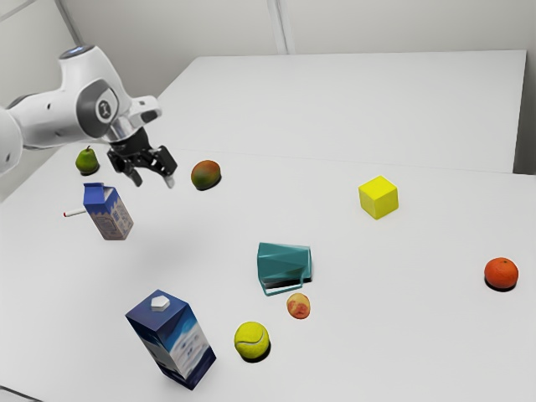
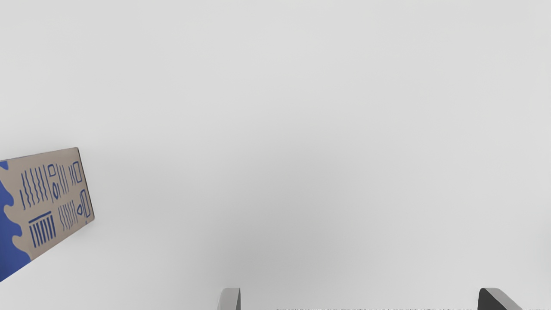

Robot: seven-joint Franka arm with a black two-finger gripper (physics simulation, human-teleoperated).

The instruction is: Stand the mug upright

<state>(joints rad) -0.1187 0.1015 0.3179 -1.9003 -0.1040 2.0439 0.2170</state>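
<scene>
The gripper (image 1: 155,179) was poised above the table (image 1: 435,327), fingers spread. The teal mug (image 1: 283,261) lay on its side, below and well apart from it, toward the exterior view's right.

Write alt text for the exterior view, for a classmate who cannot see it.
A teal faceted mug lies on its side on a white table. Away from it, the open black two-finger hand of a white robot arm hangs near a small blue-and-beige carton. Also there: a yellow tennis ball, yellow cube, tall blue carton.
</scene>
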